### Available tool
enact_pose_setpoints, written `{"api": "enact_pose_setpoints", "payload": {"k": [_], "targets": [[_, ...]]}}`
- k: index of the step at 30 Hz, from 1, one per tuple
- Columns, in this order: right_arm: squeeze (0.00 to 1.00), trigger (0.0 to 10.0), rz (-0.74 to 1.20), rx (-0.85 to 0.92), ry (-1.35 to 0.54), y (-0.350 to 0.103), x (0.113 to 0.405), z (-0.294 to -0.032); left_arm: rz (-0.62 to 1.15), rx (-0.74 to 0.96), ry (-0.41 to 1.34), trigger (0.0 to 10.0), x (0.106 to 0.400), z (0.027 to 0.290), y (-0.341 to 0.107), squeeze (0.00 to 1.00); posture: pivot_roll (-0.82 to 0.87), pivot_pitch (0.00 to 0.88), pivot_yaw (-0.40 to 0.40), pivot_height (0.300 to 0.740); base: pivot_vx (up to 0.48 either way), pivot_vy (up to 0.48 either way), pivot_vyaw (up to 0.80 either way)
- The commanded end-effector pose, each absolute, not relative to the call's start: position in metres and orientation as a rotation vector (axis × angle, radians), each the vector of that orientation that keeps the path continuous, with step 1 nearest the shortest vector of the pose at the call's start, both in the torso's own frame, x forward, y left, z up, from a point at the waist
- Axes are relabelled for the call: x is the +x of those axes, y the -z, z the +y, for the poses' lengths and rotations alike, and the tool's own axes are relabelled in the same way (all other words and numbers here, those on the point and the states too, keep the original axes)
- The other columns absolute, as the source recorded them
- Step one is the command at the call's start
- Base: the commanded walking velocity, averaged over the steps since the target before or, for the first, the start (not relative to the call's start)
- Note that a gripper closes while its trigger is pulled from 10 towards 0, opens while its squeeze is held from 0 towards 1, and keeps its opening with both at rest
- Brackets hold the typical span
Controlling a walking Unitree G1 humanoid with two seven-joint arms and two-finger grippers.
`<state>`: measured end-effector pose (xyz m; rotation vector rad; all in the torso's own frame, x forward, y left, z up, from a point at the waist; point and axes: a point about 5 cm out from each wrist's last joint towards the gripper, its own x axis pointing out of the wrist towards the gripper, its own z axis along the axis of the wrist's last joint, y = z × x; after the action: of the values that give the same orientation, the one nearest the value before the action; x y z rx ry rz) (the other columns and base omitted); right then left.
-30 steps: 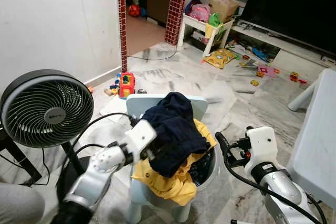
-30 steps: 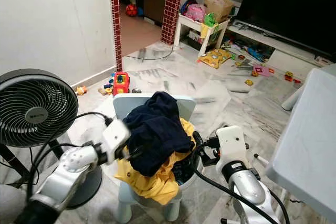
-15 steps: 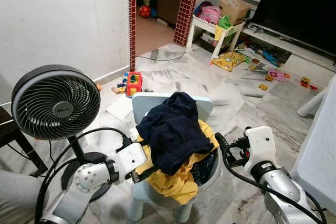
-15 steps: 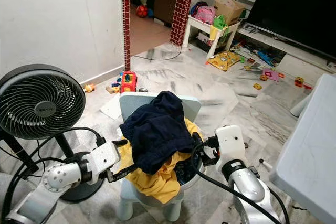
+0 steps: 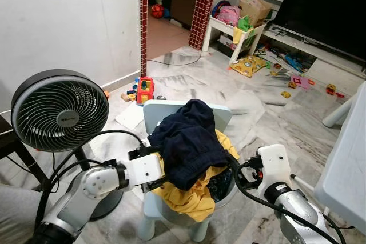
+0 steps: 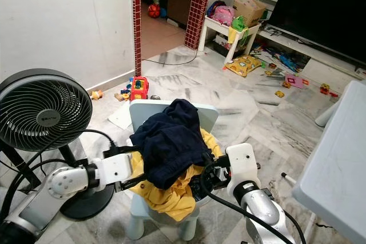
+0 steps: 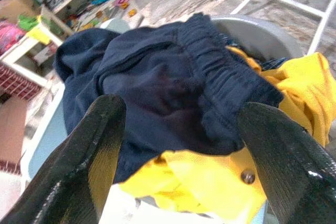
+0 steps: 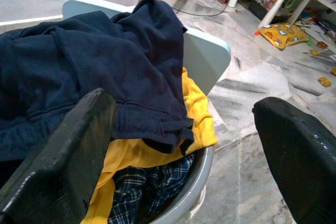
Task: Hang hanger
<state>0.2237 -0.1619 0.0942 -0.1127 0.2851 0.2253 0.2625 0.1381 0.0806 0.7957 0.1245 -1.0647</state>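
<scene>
left gripper [image 7: 178, 145]: spread wide, fingers either side of the pile's near-left edge, holding nothing. I've got it low, right at the yellow hem.
right gripper [image 8: 184, 140]: also gaping, empty, parked at the right rim of the tub.
laundry tub [image 5: 233, 185]: grey, round, sitting on the seat of a small pale-blue chair [image 5: 220, 115]. Stuffed past the rim.
navy shorts [image 5: 191, 144]: on top, elastic waistband facing my left wrist cam, draped over everything.
yellow shirt [image 5: 189, 198]: under the navy, spilling over the front; there's a snap or button visible on it.
plaid cloth [image 8: 136, 200]: blue check, down inside by the right gripper.
hanger: honestly can't spot one anywhere in these views. Might be buried under the clothes, I can't tell. No rail to hang it on in sight either.
step in hand: my read is I'm digging through the pile to get at it. I'd pinch the navy waistband with the left, since it's thick and won't slip, and lift it straight up while the right steadies the tub rim so the tub doesn't slide off the seat.
watch out: the chair looks light and tippy, so go slow.
standing fan [image 5: 60, 112]: close on my left, its cable near the left arm.
further back: toy truck [image 5: 145, 91], then the brick-red doorway pillars [image 5: 205, 1] and the toy clutter by the TV.
</scene>
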Motion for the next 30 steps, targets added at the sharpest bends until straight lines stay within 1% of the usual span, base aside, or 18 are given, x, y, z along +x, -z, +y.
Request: {"api": "enact_pose_setpoints", "payload": {"k": [1, 5, 9, 13, 18, 26, 30], "targets": [[0.00, 10.0, 0.286, -0.119, -0.199, -0.098, 0.220, -0.166, 0.140, 0.795, 1.114, 10.0, 0.262, 0.132, -0.077, 0.00, 0.03, 0.025, -0.112, 0.740, 0.000, 0.000, 0.00], [0.00, 10.0, 0.293, -0.112, -0.188, -0.097, 0.216, -0.166, 0.145, 0.791, 1.133, 10.0, 0.260, 0.130, -0.074, 0.00, 0.03, 0.032, -0.107, 0.740, 0.000, 0.000, 0.00], [0.00, 10.0, 0.332, -0.081, -0.165, -0.090, 0.201, -0.161, 0.136, 0.787, 1.163, 10.0, 0.257, 0.129, -0.075, 0.00, 0.02, 0.063, -0.091, 0.740, 0.000, 0.000, 0.00], [0.00, 10.0, 0.363, -0.045, -0.158, -0.085, 0.190, -0.152, 0.149, 0.786, 1.183, 10.0, 0.253, 0.135, -0.078, 0.00, 0.02, 0.106, -0.074, 0.740, 0.000, 0.000, 0.00], [0.00, 10.0, 0.379, -0.011, -0.140, -0.083, 0.186, -0.147, 0.174, 0.805, 1.208, 10.0, 0.250, 0.141, -0.079, 0.00, 0.03, 0.153, -0.053, 0.740, 0.000, 0.000, 0.00], [0.00, 10.0, 0.378, 0.015, -0.114, -0.086, 0.189, -0.147, 0.177, 0.840, 1.253, 10.0, 0.261, 0.136, -0.080, 0.00, 0.02, 0.167, -0.057, 0.740, 0.000, 0.000, 0.00], [0.00, 10.0, 0.396, 0.008, -0.120, -0.092, 0.188, -0.149, 0.156, 0.869, 1.275, 10.0, 0.271, 0.126, -0.078, 0.00, 0.00, 0.163, -0.062, 0.740, 0.000, 0.000, 0.00]]}}
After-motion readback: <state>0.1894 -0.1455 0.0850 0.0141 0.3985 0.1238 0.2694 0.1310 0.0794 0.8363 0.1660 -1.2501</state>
